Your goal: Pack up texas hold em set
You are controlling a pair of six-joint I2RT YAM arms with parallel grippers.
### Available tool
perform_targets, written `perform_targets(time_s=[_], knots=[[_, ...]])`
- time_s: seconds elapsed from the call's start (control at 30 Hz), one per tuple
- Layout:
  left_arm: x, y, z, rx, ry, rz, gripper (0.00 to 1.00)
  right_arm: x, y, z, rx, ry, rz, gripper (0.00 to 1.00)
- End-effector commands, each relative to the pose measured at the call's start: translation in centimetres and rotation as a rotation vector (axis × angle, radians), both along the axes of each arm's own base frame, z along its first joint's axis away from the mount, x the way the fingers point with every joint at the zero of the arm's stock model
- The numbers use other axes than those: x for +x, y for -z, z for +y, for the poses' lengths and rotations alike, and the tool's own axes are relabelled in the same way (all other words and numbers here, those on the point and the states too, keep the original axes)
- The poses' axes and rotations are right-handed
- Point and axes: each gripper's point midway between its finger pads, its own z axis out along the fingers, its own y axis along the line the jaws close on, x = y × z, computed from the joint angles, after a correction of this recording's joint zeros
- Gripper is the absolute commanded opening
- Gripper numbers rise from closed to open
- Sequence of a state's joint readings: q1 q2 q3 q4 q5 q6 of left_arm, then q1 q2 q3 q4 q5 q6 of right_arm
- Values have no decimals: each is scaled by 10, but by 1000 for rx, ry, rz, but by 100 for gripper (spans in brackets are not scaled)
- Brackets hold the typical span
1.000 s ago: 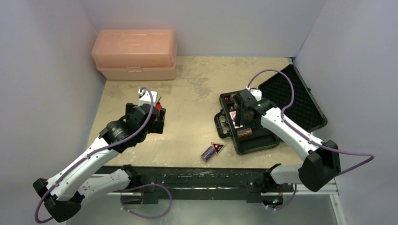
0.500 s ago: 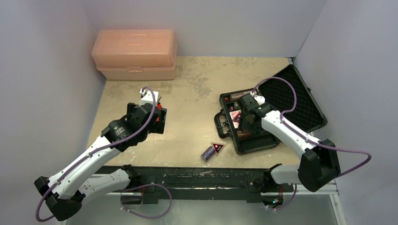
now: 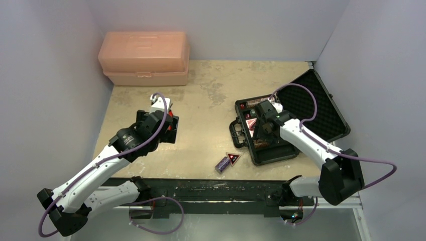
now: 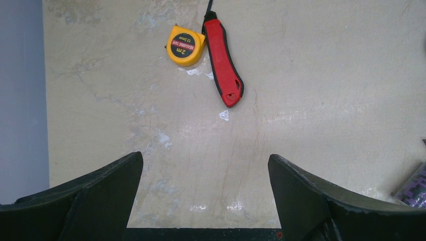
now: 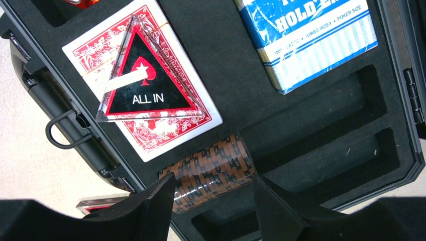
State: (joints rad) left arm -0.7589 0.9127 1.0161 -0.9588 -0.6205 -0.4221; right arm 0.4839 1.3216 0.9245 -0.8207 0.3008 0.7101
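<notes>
right claw [image 5: 211, 183] clamps a brown chip stack [image 5: 208, 165] inside the open black case [image 3: 271, 154] at the right of the worktop [image 3: 211, 95], one finger pressed against each end of the stack. the stack lies on its side near the case's near edge. whether it sits down in a foam groove or just above it is hard to tell from the wrist view.

just far of the stack, a red card deck [image 5: 173, 125] lies in its pocket with a black-and-red triangular "all in" token [image 5: 145, 93] resting flat on top. a blue card deck [image 5: 306, 35] fills the pocket to the right of it, toward the hinge. the case's handle [image 3: 235, 134] points left, and its foam-lined lid [image 3: 314, 103] lies thrown back to the far right.

outside the case, near and to its left, a purple chip stack [image 3: 221, 164] lies on its side on the bare worktop. a second triangular token [image 3: 232, 158] lies just beside it.

left claw [image 4: 204, 156] hangs over the left part of the worktop with its fingers spread wide apart and nothing between them. in its wrist view a yellow tape measure [image 4: 186, 46] and a red folding knife [image 4: 223, 63] lie side by side on the surface. a peach plastic box [image 3: 144, 57], lid shut, stands in the far left corner by the wall, well apart from both arms.
</notes>
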Motion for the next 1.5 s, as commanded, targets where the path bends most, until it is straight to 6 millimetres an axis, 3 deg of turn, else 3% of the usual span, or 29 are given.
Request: perform_targets(time_s=[0.0, 0.4, 0.53, 0.77, 1.0, 1.07, 1.17, 1.47], knots=[[4, -5, -1, 2, 7, -16, 95, -6, 9, 16, 95, 6, 28, 61], [4, -6, 0, -1, 7, -19, 95, -7, 7, 25, 144, -14, 19, 61], [4, -6, 0, -3, 7, -21, 95, -7, 1, 19, 117, -9, 12, 62], [3, -6, 0, -4, 8, -23, 95, 5, -27, 8, 42, -28, -39, 76], [3, -6, 0, -4, 8, -23, 95, 7, -43, 18, 68, -114, -53, 88], [3, -7, 0, -5, 8, -24, 95, 8, -48, 30, 104, -174, -57, 89], [4, -6, 0, -3, 7, -22, 95, 3, -57, 64, 161, -325, -80, 89], [3, -10, 6, 9, -17, -39, 95, -29, -61, 154, 235, -652, -101, 92]])
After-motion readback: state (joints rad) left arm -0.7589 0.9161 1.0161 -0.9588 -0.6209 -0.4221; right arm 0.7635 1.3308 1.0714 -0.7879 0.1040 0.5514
